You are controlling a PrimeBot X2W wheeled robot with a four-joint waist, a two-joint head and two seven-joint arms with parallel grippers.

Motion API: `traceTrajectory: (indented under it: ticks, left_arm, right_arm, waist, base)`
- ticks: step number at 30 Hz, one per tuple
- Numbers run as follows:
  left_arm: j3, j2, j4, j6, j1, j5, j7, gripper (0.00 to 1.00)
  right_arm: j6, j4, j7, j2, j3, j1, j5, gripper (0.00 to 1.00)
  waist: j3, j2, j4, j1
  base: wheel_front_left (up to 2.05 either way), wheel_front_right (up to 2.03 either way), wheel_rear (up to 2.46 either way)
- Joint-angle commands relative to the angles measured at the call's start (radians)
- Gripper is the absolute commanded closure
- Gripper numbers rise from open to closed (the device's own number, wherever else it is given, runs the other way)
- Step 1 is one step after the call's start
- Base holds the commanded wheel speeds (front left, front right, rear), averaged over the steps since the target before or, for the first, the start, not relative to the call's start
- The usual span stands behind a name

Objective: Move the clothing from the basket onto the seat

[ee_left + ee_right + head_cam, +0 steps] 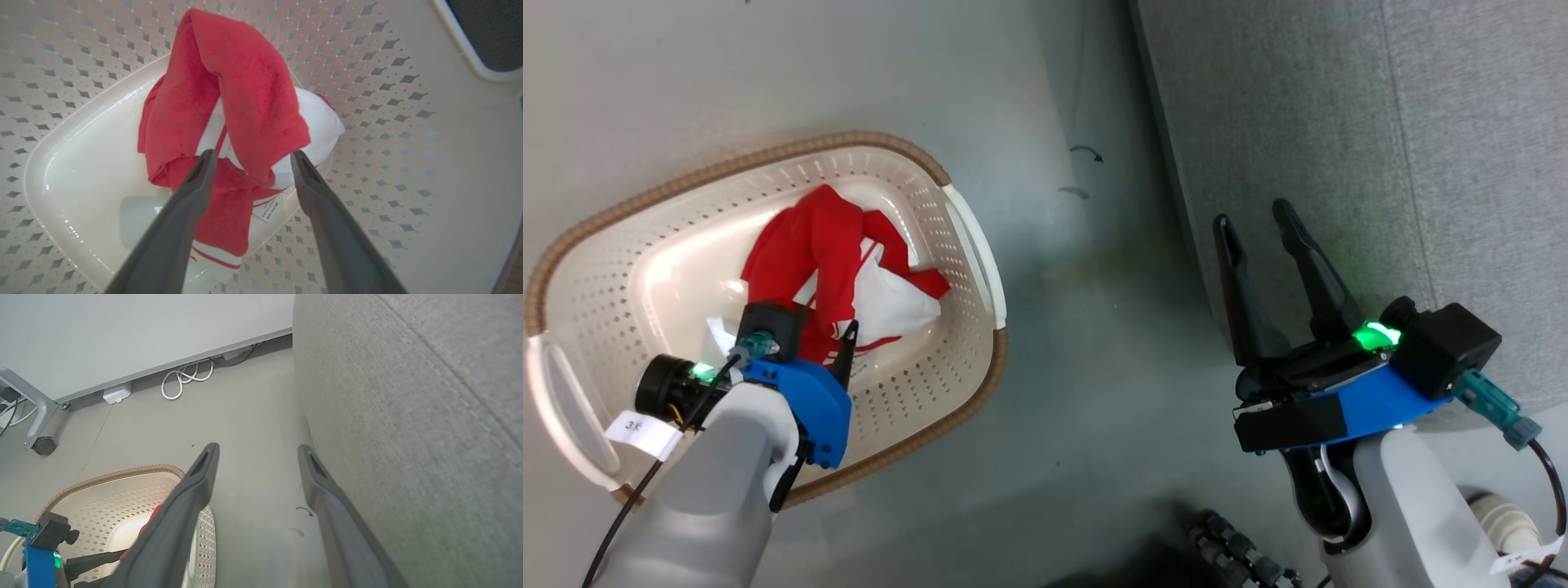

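The clothing (837,253), crumpled red fabric with white panels, lies on the bottom of the cream basket (768,151) at the left of the head view. The left gripper (253,157) hangs inside the basket, fingers spread, tips flanking a raised red fold. At lower right, the right gripper (1252,214) is spread and empty, just beside the grey seat (1380,122) filling the upper right.

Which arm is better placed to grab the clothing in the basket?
Left. The left gripper is in the basket, open fingers right at the clothing. The right gripper hangs open by the seat, away from the basket.
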Motion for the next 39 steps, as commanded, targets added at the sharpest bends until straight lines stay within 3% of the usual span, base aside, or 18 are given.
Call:
traceTrajectory:
  ticks: [1,13,14,15,30,39]
  left_arm:
    - [0.001,0.001,0.022,0.004,-0.027,0.004,-0.011,0.00]
    - [0.016,-0.026,0.103,0.041,-0.116,-0.006,-0.056,0.00]
    - [0.016,-0.028,0.104,0.044,-0.119,-0.006,-0.058,0.54]
    - [0.014,-0.029,0.106,0.046,-0.122,-0.003,-0.062,1.00]
    - [0.017,-0.055,0.134,0.012,-0.128,-0.038,-0.072,1.00]
    - [0.015,-0.101,0.103,0.003,-0.103,-0.050,-0.074,1.00]
  right_arm:
    - [0.000,-0.004,-0.009,0.001,0.008,-0.023,0.010,0.00]
    - [0.000,0.002,-0.023,0.001,0.036,-0.022,0.021,0.00]
    - [0.000,0.002,-0.024,0.001,0.034,-0.021,0.019,0.00]
    - [0.000,0.003,-0.024,0.001,0.034,-0.021,0.018,0.00]
    - [0.000,0.010,-0.025,0.001,0.043,-0.051,0.006,0.00]
    - [0.000,0.024,-0.010,0.001,0.027,-0.063,-0.037,0.00]
  waist:
    - [0.039,0.0000,-0.012,-0.0002]
    - [0.081,0.0000,-0.023,-0.0002]
    - [0.081,0.0000,-0.023,-0.0002]
    - [0.081,0.0000,-0.022,-0.0002]
    - [0.069,0.0000,-0.010,-0.0002]
    - [-0.009,0.0000,0.054,-0.0002]
  base:
    - [0.00,0.00,0.00]
    - [0.00,0.00,0.00]
    - [0.00,0.00,0.00]
    - [0.00,0.00,0.00]
    - [0.00,0.00,0.00]
    - [0.00,0.00,0.00]
